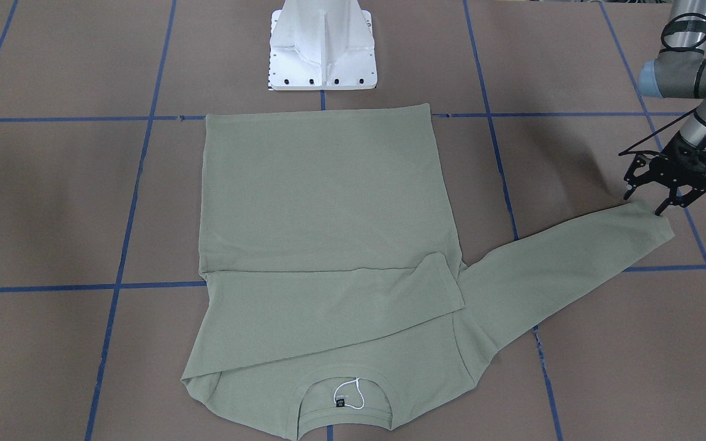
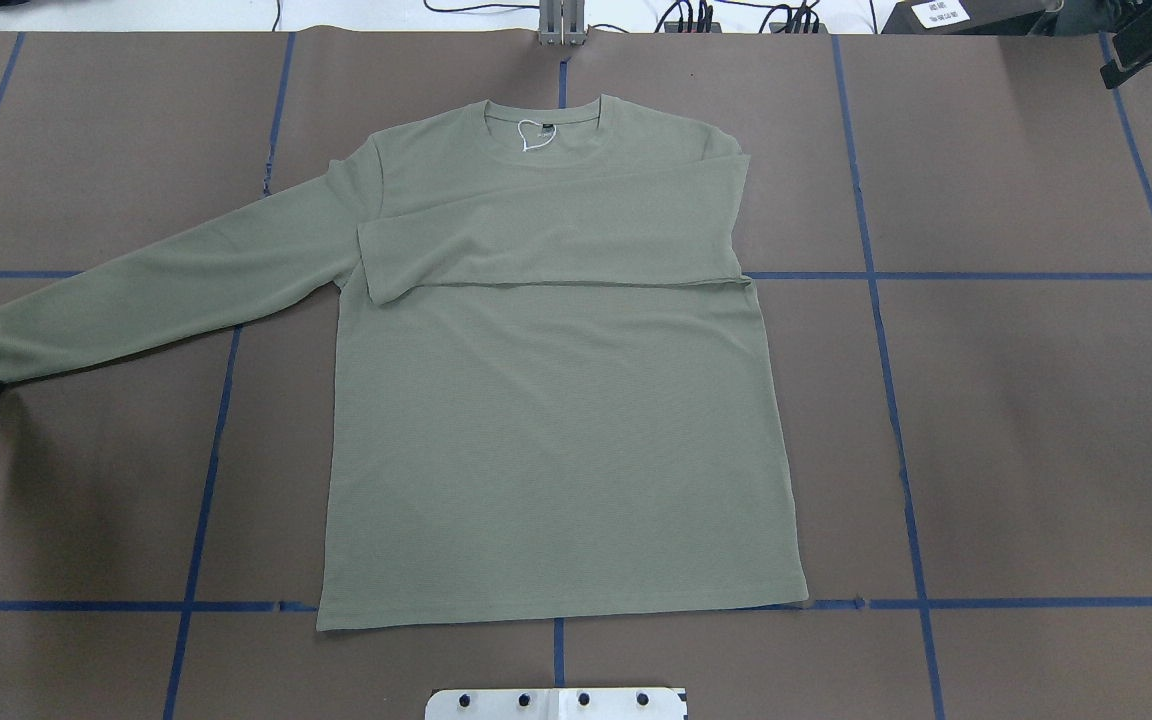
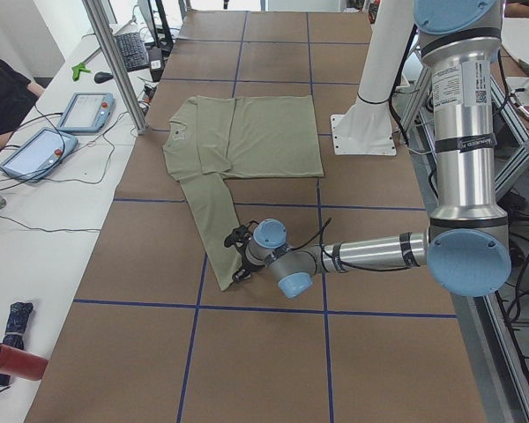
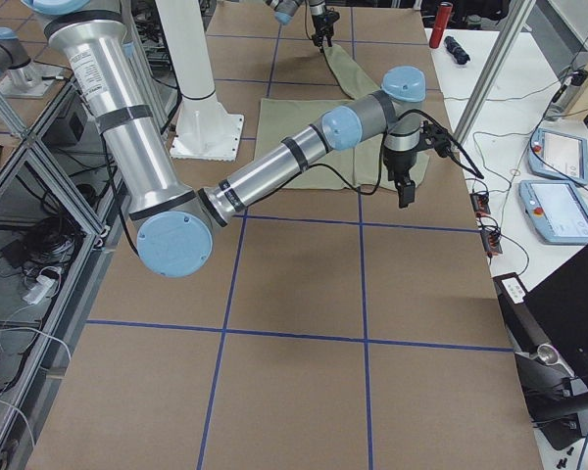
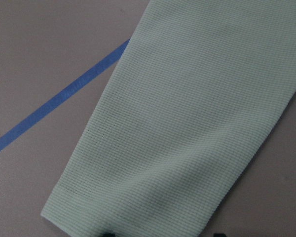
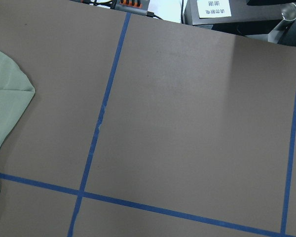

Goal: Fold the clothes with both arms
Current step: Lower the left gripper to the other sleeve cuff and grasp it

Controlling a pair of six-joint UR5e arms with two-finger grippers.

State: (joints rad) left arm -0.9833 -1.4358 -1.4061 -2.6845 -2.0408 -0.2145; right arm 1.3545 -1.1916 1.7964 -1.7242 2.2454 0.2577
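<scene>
The left gripper [image 1: 644, 204], fingers spread, stands over the cuff [image 1: 656, 222] of the free sleeve [image 2: 156, 290], which runs toward 2 o'clock in the overhead view into the sage-green shirt [image 2: 556, 440], flat mid-table, collar at 12. The folded sleeve [image 2: 556, 235] crosses its chest. The right gripper [image 4: 404, 191] is farther off; it is spread wide.

The shirt [image 2: 556, 430] is lying flat in the middle of the table [image 2: 1036, 450], with its hem toward the pedestal [image 1: 322, 49] and its collar [image 2: 601, 125] toward the far edge. The sleeve on the robot's right [image 2: 556, 245] is lying folded across the chest. The other sleeve [image 2: 156, 290] is stretching out to the robot's left, its cuff ending at the left gripper [image 1: 643, 204]. The right gripper [image 4: 405, 196] is hanging over the table well off to the robot's right of the shirt.
</scene>
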